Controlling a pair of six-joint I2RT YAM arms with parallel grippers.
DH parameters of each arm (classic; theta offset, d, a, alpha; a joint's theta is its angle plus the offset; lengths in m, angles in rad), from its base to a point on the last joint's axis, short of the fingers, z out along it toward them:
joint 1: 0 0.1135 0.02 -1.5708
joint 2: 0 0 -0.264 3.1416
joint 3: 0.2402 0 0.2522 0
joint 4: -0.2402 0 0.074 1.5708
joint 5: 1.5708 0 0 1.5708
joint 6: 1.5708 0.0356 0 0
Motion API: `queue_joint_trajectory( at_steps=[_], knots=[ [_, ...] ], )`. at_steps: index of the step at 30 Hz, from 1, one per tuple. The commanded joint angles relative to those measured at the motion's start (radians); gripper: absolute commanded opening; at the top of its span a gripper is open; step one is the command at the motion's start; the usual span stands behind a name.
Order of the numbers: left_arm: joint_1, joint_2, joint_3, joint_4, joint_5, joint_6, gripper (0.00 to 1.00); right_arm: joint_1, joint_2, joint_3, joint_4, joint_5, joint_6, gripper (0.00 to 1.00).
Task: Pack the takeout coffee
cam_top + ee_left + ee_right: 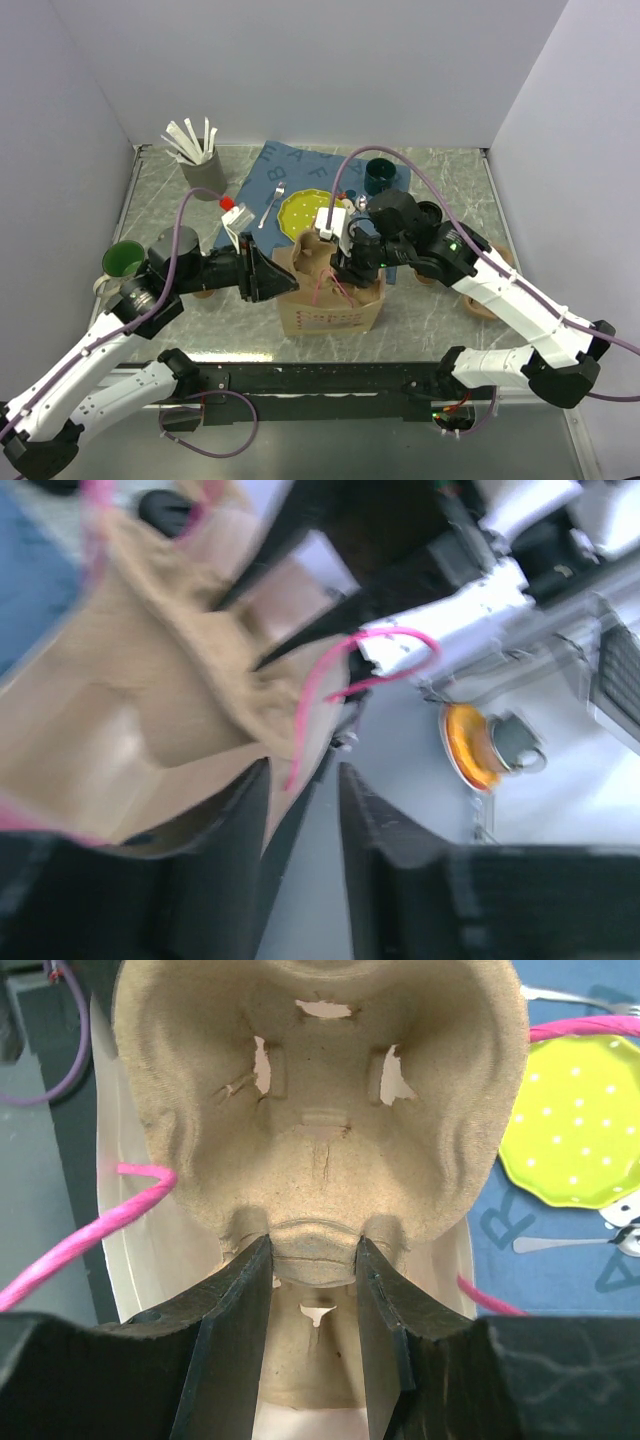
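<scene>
Two grippers tend the brown paper bag with pink handles [330,315]. At its 9 o'clock, the left gripper [303,772] is spread astride the rim. The right gripper [313,1250] pinches the moulded-pulp cup tray [320,1090] inside. The black-lidded tan takeout coffee [430,213] stands at the bag's 1 o'clock, seemingly unpacked.

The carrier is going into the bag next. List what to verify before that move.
1. Right gripper shut on cup carrier: ok.
2. Carrier above paper bag mouth: ok.
3. Left gripper holding bag edge: not ok, gripper open.
4. Pink handles clear of carrier: cannot tell.
5. Takeout coffee seated in carrier: not ok, visible wells empty.
</scene>
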Motion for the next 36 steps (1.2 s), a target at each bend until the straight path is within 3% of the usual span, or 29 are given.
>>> queue_joint_trajectory(
  at_steps=[1,6,12,23,26,30,36],
  knots=[
    [-0.003,-0.046,0.132,-0.162,-0.216,0.013,0.42,0.007,0.02,0.074,-0.044,-0.031,-0.046,0.34],
    [-0.003,-0.014,0.232,-0.39,-0.46,-0.042,0.46,0.009,0.048,0.097,-0.069,-0.028,-0.072,0.34],
    [-0.003,0.085,0.288,-0.492,-0.508,-0.099,0.45,0.009,0.068,0.118,-0.083,-0.037,-0.089,0.33],
    [-0.003,0.172,0.262,-0.452,-0.526,-0.128,0.44,0.015,0.095,0.167,-0.119,-0.017,-0.114,0.33],
    [-0.003,0.183,0.263,-0.46,-0.536,-0.12,0.36,0.041,0.099,0.184,-0.13,0.036,-0.128,0.33],
    [-0.003,0.181,0.252,-0.44,-0.528,-0.097,0.17,0.075,0.114,0.219,-0.159,0.113,-0.138,0.33],
    [-0.003,0.192,0.269,-0.424,-0.503,-0.068,0.01,0.088,0.132,0.248,-0.201,0.182,-0.129,0.33]
  ],
)
